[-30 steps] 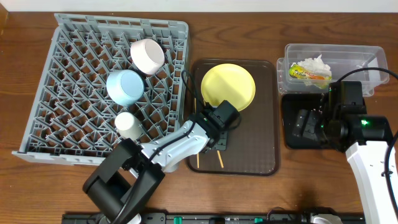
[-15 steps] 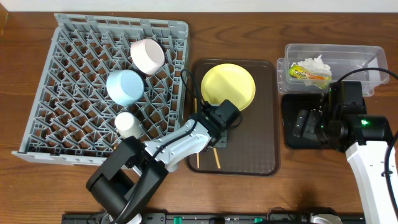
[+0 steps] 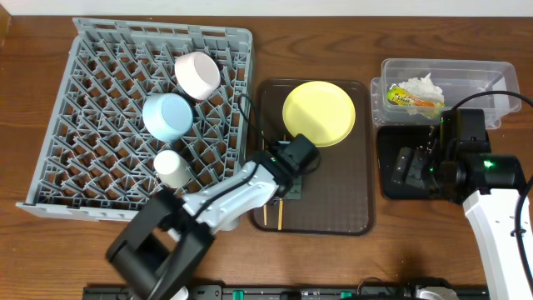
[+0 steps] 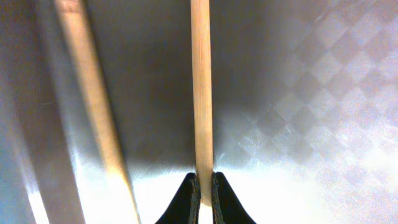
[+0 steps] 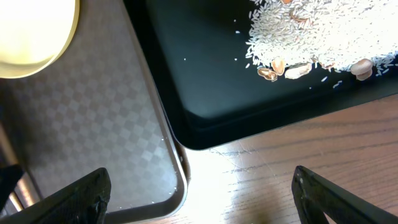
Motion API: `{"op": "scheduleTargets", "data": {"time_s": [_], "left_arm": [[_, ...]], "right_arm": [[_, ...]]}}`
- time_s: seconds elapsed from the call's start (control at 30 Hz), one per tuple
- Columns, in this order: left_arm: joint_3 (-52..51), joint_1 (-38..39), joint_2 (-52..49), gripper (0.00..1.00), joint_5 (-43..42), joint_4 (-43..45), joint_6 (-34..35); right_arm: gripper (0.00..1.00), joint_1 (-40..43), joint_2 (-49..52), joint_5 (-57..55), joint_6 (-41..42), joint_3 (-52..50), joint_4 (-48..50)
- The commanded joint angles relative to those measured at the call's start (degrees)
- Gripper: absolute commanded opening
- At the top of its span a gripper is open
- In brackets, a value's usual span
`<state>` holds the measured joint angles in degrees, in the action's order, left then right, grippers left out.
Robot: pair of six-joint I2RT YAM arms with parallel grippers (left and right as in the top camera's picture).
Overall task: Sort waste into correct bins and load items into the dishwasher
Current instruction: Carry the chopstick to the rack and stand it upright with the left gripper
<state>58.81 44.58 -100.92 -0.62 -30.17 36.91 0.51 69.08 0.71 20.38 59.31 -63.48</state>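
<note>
Left fingers clenched on one chopstick; the second chopstick lies just beside them, with open brown tray floor on the other side. Right fingers spread wide and empty, above the black tray corner edge and bare table.

Inventory by kind.

- Racks: one grey dish rack.
- Bowls: two in total, one white bowl and one light-blue bowl.
- Cups: one small white cup.
- Plates: one yellow plate.
- Chopsticks: two, listed as first chopstick and second chopstick.
- Trays: two, one dark-brown serving tray and one black tray.
- Tubs: one clear tub.
- Wrappers: one green-and-orange wrapper.
- Tissues: one crumpled white tissue.
- Waste piles: one pile of white rice with some nut shells, single grains too many to count.
- Robot arms: two, left arm and right arm.
</note>
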Motion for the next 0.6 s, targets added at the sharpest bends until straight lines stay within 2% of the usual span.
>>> {"op": "scheduleTargets", "data": {"time_s": [0.0, 0.27, 0.4, 0.57], "left_arm": [[-0.39, -1.73, 6.71, 0.06, -0.17, -1.11, -0.26], [6.16, -6.95, 17.57, 0.06, 0.26, -8.90, -11.56], [11.54, -12.85, 17.77, 0.06, 0.24, -14.36, -16.48], [12.02, -20.11, 17.25, 0.06, -0.02, -15.85, -22.12]], "right_arm": [[0.91, 0.44, -0.61, 0.42, -0.31, 1.05, -0.22], [0.91, 0.44, -0.61, 0.42, -0.28, 1.05, -0.17], [0.91, 0.44, -0.61, 0.42, -0.28, 1.05, -0.17], [0.91, 0.44, -0.61, 0.42, -0.28, 1.05, -0.20]]}}
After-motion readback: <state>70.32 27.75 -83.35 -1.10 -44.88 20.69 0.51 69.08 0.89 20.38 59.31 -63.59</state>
